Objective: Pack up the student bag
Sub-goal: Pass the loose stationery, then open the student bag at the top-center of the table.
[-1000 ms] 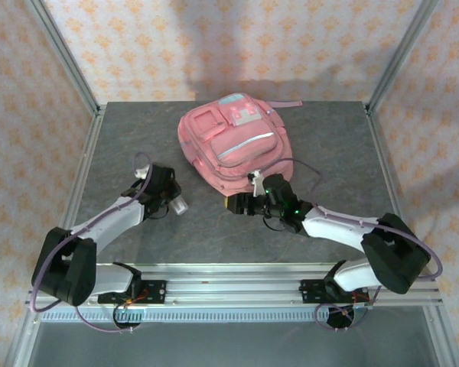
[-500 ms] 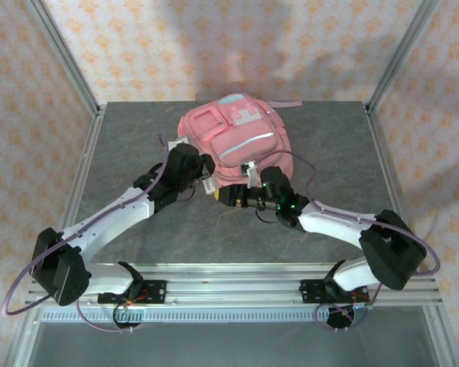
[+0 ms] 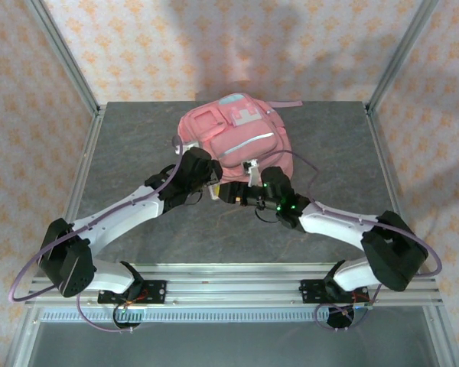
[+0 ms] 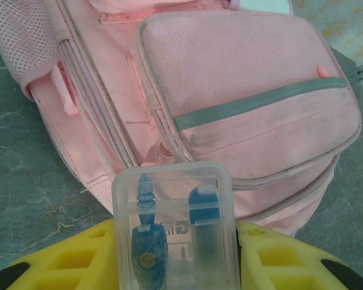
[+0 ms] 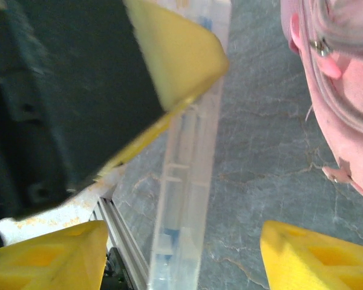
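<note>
**Pink backpack on the desk, two hands meeting at its near edge**

The large pink fabric student bag (image 3: 233, 141) lay flat on the far middle of the grey marbled desk (image 3: 122, 145). Its front faced up, with the light blue-and-white patch at the far end and the grey-striped front pocket toward the arms.

Just off the bag's near edge, the left hand (image 4: 175, 254) gripped a flat clear plastic case (image 4: 174, 211) with blue pieces inside. Its yellow fingers (image 4: 72, 257) were pressed against the two sides of the case. The free end of the case pointed toward the right hand's open fingers, clear of the bag.

The right hand (image 5: 181, 260) reached in from the right with its yellow fingers spread wide, holding nothing. In its wrist view the case ran edge-on through the gap between them and touched neither. One of the left hand's fingers lay against the upper part of the case there. A pink zip pull (image 5: 328, 65) on the bag hung near the right edge of that view.
</note>
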